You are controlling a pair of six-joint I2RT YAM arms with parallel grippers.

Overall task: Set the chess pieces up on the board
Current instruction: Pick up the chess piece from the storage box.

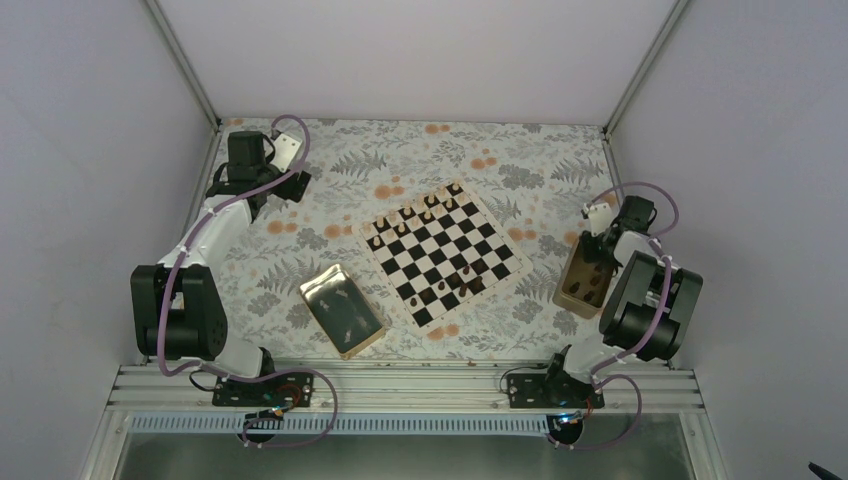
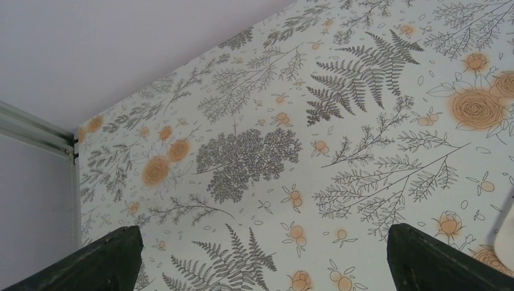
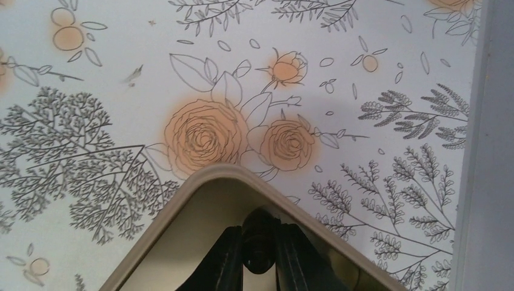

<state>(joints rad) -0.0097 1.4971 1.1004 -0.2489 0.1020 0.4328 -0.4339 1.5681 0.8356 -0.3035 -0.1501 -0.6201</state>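
Observation:
The board (image 1: pixel 440 250) lies at an angle in the middle of the table. Light tan chess pieces (image 1: pixel 415 213) line its far-left edge, and a few dark ones (image 1: pixel 465 280) stand near its near-right edge. My right gripper (image 3: pixel 260 233) reaches down into a corner of the small tan box (image 3: pixel 200 182), its fingers shut on a dark brown chess piece (image 3: pixel 259 245). In the top view that gripper (image 1: pixel 598 268) is over the box (image 1: pixel 578 290). My left gripper (image 2: pixel 265 254) hangs open over bare tablecloth in the far left corner (image 1: pixel 280 183).
A shiny gold tray (image 1: pixel 318 290) holding several small pieces lies near the front, left of the board. The floral cloth covers the table. White walls close in on both sides, with the right wall (image 3: pixel 491 145) close to the tan box.

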